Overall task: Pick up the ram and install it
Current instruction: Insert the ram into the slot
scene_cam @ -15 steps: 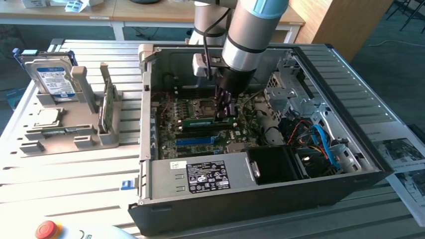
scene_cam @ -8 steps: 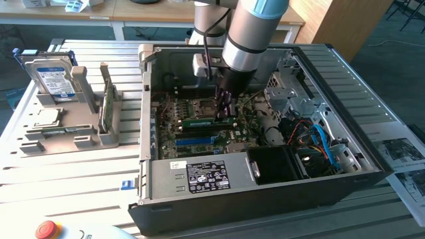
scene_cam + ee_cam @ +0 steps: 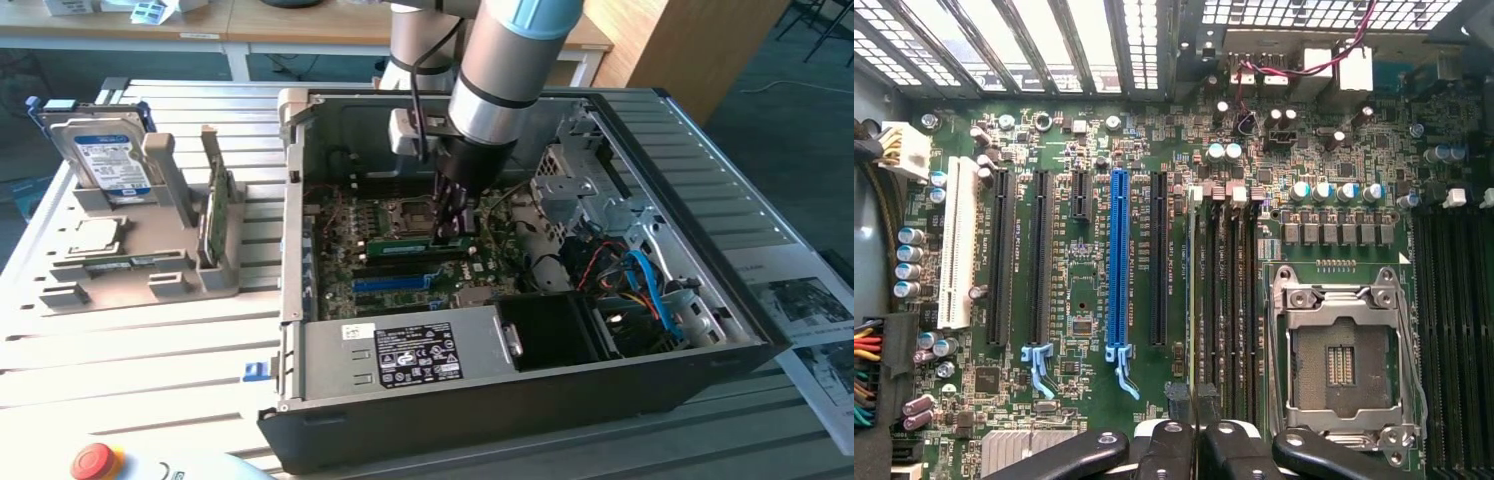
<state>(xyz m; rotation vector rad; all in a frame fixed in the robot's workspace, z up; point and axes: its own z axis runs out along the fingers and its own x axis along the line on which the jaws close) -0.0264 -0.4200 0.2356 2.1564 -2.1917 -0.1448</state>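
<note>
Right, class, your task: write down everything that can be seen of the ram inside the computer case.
The ram is a thin, narrow, long green circuit-board stick. It stands on its long edge at the memory slots of the motherboard, inside the open case. It runs toward the exterior view's left from just under the gripper. Its chips are too small to make out, and whether it is fully seated cannot be told.

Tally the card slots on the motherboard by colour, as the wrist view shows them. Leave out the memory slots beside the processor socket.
White card slot: 1
Blue card slot: 1
Black card slots: 4, one of them short
Total: 6
</note>
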